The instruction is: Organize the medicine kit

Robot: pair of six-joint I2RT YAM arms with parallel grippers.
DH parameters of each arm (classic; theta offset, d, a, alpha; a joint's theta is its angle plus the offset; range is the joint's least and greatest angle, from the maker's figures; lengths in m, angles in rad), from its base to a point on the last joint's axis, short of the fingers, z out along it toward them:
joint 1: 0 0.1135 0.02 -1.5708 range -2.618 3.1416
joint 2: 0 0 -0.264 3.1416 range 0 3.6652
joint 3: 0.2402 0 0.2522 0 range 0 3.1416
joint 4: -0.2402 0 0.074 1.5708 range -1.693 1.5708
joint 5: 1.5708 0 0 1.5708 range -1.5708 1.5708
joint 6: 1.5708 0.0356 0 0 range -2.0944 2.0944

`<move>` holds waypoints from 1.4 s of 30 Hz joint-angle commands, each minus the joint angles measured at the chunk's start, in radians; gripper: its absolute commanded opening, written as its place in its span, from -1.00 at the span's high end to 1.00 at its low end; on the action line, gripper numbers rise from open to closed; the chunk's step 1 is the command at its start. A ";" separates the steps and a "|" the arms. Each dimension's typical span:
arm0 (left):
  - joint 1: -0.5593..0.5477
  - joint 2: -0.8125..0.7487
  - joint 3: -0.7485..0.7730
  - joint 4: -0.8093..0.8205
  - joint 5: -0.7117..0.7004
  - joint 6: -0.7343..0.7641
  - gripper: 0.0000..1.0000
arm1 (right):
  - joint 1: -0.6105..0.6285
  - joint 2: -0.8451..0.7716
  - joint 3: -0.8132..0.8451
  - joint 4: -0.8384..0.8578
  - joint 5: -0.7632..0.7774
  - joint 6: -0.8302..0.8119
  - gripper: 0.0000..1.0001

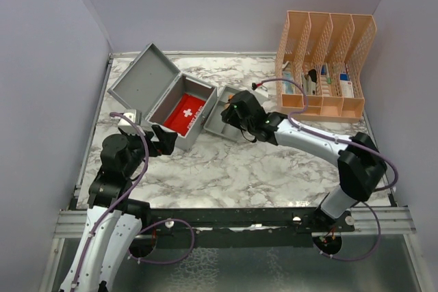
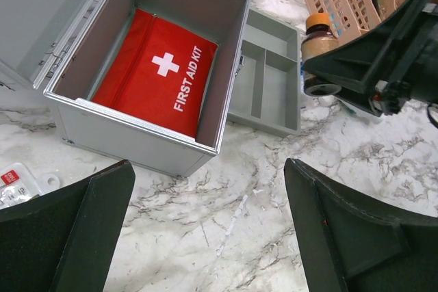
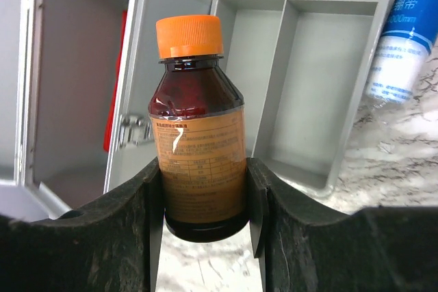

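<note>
Right gripper [image 3: 204, 176]: partly closed, both fingers clamped on the sides of a brown bottle [image 3: 198, 141] with an orange cap [image 3: 189, 35]. Bottle is upright in the grip, over the grey divided tray [image 2: 280, 94]. Can't tell if its base touches anything.

Left gripper [image 2: 209, 169]: wide open, nothing between the fingers, touching nothing. It hangs over bare surface [image 1: 260, 169] just in front of the medicine kit [image 2: 137, 141].

Kit sits on the left-centre of the marble surface, lid [image 1: 144, 76] swung fully back. A red FIRST AID KIT pouch [image 2: 161, 76] lies flat in the bottom. The tray is out of the case, on the surface right beside the kit's right wall, compartments bare.

Other items: white bandage roll [image 3: 404, 32] with a blue label, next to the tray; small packet [image 2: 17, 182] near the kit's front-left corner; peach organizer [image 1: 325, 66] at far right, well apart from the kit.
</note>
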 commanded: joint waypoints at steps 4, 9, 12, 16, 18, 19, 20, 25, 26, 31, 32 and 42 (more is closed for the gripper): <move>-0.001 -0.019 -0.001 -0.001 -0.044 0.000 -0.88 | 0.005 0.225 0.221 -0.091 0.096 0.194 0.62; -0.001 -0.004 -0.001 -0.002 -0.038 0.004 -0.88 | 0.005 0.314 0.301 -0.197 0.164 0.265 0.63; -0.001 -0.002 -0.001 -0.001 -0.038 0.003 -0.88 | 0.005 0.326 0.289 -0.189 0.172 0.278 0.64; -0.001 0.007 0.000 -0.002 -0.035 0.003 -0.88 | 0.005 0.357 0.311 -0.185 0.148 0.260 0.63; 0.000 0.010 0.001 -0.001 -0.031 0.005 -0.88 | 0.005 0.376 0.327 -0.201 0.128 0.263 0.63; -0.001 0.012 0.002 -0.001 -0.029 0.005 -0.88 | 0.005 0.382 0.328 -0.204 0.121 0.271 0.63; 0.000 0.012 0.002 -0.001 -0.027 0.007 -0.88 | 0.004 0.386 0.327 -0.200 0.114 0.277 0.63; -0.001 0.010 0.000 0.000 -0.030 0.006 -0.88 | -0.001 0.409 0.329 -0.173 0.050 0.281 0.59; -0.001 0.011 0.000 -0.002 -0.030 0.006 -0.88 | -0.001 0.416 0.335 -0.183 0.046 0.284 0.58; 0.000 0.013 0.000 -0.002 -0.029 0.006 -0.88 | -0.001 0.447 0.383 -0.260 0.035 0.307 0.24; -0.001 0.014 0.000 -0.001 -0.028 0.006 -0.88 | -0.001 0.451 0.393 -0.283 0.035 0.316 0.18; 0.000 0.018 -0.001 0.000 -0.027 0.006 -0.88 | -0.001 0.418 0.383 -0.311 0.031 0.296 -0.23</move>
